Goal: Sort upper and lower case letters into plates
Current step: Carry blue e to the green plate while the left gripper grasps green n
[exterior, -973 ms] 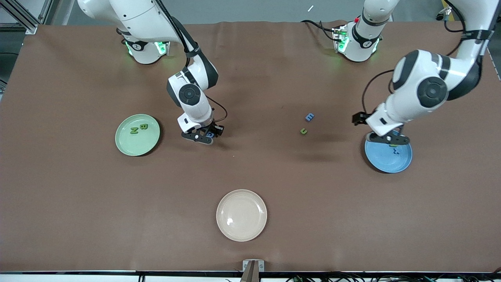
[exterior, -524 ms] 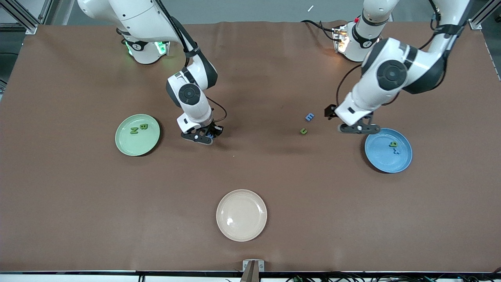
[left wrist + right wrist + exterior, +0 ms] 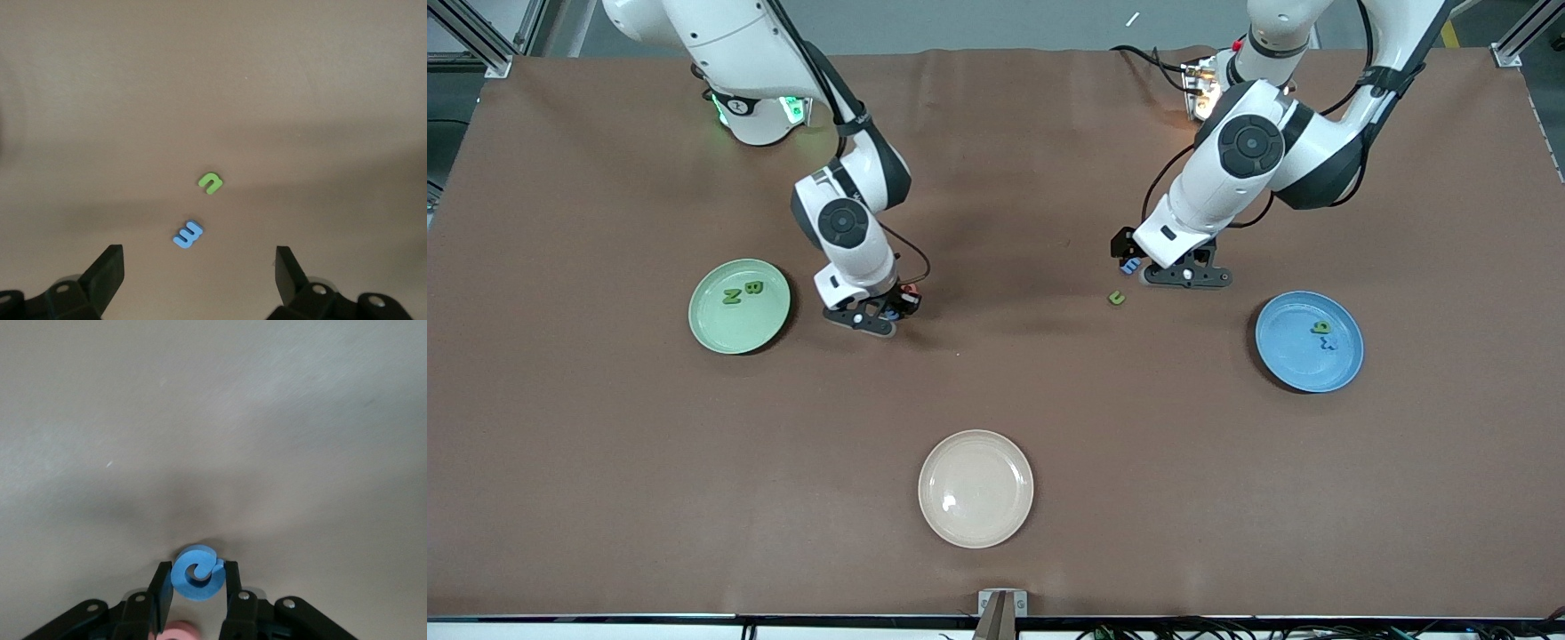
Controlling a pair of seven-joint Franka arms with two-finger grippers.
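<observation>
My right gripper (image 3: 197, 570) is shut on a round blue letter (image 3: 197, 573), low over the table beside the mint green plate (image 3: 734, 331); in the front view this gripper (image 3: 887, 316) hangs there. That plate holds two green letters (image 3: 743, 292). A pink piece (image 3: 175, 632) shows under the jaws. My left gripper (image 3: 1187, 276) is open over the table, next to a blue letter (image 3: 1129, 265) and a green letter (image 3: 1117, 298). The left wrist view shows its gripper (image 3: 198, 277) with nothing between the fingers, and the blue letter (image 3: 188, 234) and green letter (image 3: 211, 183) ahead. The sky blue plate (image 3: 1294, 360) holds a green letter (image 3: 1320, 327) and a blue one (image 3: 1328, 344).
A cream-white plate (image 3: 975, 488) with nothing on it sits nearest the front camera at mid table. Both arm bases stand along the table's edge farthest from that camera.
The left arm swung off the sky blue plate to the two loose letters, still open. The right gripper shut on the blue letter and shifted a little toward the mint green plate.
</observation>
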